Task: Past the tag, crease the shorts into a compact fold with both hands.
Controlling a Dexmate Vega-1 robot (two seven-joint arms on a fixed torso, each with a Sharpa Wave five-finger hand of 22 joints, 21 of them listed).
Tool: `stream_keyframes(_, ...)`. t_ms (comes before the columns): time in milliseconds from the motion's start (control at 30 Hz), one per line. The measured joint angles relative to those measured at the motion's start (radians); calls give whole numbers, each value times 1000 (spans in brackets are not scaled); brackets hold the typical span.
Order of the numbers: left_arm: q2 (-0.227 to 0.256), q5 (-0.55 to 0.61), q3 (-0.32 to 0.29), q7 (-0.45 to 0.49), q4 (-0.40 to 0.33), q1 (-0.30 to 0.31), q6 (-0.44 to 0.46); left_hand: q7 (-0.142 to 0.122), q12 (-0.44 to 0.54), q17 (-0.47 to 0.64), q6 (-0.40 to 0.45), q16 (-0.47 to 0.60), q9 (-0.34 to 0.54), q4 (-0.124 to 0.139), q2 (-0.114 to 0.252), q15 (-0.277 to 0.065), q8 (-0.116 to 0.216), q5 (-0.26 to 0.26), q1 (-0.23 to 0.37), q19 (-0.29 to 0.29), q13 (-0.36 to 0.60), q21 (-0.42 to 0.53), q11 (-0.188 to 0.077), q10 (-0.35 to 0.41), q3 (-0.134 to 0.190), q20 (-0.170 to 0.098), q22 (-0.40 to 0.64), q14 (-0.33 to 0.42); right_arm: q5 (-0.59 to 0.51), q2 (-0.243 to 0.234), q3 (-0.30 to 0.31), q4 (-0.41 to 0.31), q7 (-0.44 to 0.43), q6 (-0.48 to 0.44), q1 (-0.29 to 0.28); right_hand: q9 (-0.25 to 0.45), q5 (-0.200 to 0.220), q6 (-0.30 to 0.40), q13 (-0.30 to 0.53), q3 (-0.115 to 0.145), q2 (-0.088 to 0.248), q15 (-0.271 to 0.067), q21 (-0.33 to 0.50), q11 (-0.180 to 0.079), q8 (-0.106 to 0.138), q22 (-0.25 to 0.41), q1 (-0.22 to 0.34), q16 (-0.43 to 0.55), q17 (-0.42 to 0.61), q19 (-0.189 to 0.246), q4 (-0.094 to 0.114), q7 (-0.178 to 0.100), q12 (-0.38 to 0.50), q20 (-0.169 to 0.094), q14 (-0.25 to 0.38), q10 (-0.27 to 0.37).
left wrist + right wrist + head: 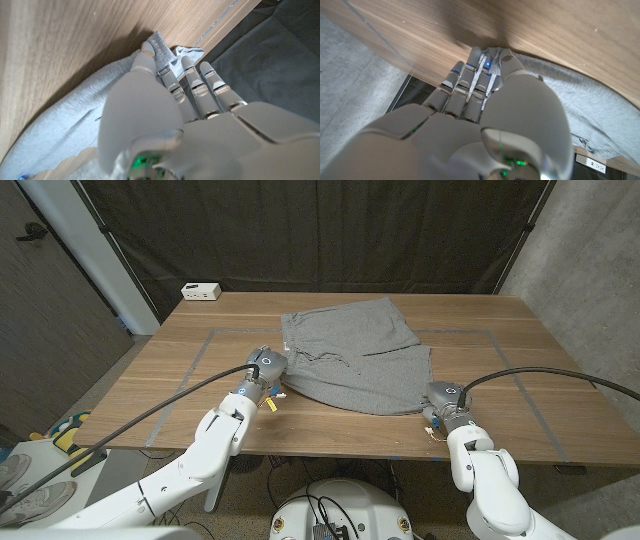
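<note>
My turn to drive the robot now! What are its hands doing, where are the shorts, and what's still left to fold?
Left hand: pinching the near left corner of the grey shorts; the left wrist view shows cloth between thumb and fingers.
Right hand: at the near right corner, with a bit of cloth between its fingertips in the right wrist view.
Shorts: spread in the middle of the wooden table, not yet folded, still wide and rumpled.
Done: both near corners taken.
Left: probably carry both corners over and press a tidy, compact fold.
</note>
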Motion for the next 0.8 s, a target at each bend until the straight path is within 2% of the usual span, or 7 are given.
stream_keyframes(367, 40, -11, -49, -64, -118, 57, 13, 0, 8, 0, 0, -5, 7, -8, 0, 0, 4, 3, 0, -5, 0, 0, 4, 3, 8, 5, 0, 0, 28, -18, 10, -34, -116, -20, -25, 13, 0, 0, 10, -4, 4, -4, 0, 2, 11, 0, 1, -11, 3, -2, 4, 0, 8, -2, -4, 2)
stream_keyframes(667, 51, 21, -88, -97, -184, 119, 39, 2, 9, 5, 2, -11, 8, -9, 0, 0, 4, 3, 0, -15, 0, 0, 6, 1, 10, 7, 0, 0, 28, -30, 20, -56, -190, -30, -44, 21, 6, -2, 19, -4, 5, -4, 0, 2, 18, 0, 0, -11, 5, -2, 4, -2, 15, -1, -4, 2)
stream_keyframes(700, 51, 70, -96, -132, -195, 131, 61, 3, 12, 5, 2, -11, 10, -9, 0, 0, 7, 4, 0, -15, 0, 0, 6, 1, 10, 7, 0, 0, 27, -42, 25, -80, -198, -31, -66, 21, 6, -2, 19, -4, 5, -4, 0, 1, 18, 0, 0, -13, 6, -2, 4, -2, 17, -1, -4, 4)
stream_keyframes(800, 49, 98, -109, -149, -210, 150, 70, 3, 16, 5, 3, -11, 15, -9, -3, 0, 12, 10, 3, -15, 0, 8, 8, 3, 10, 6, 0, 0, 20, -45, 29, -89, -218, -33, -78, 26, 6, -2, 19, -5, 5, -4, 4, -1, 18, 0, 0, -15, 9, -5, 5, -2, 19, 2, -4, 6)
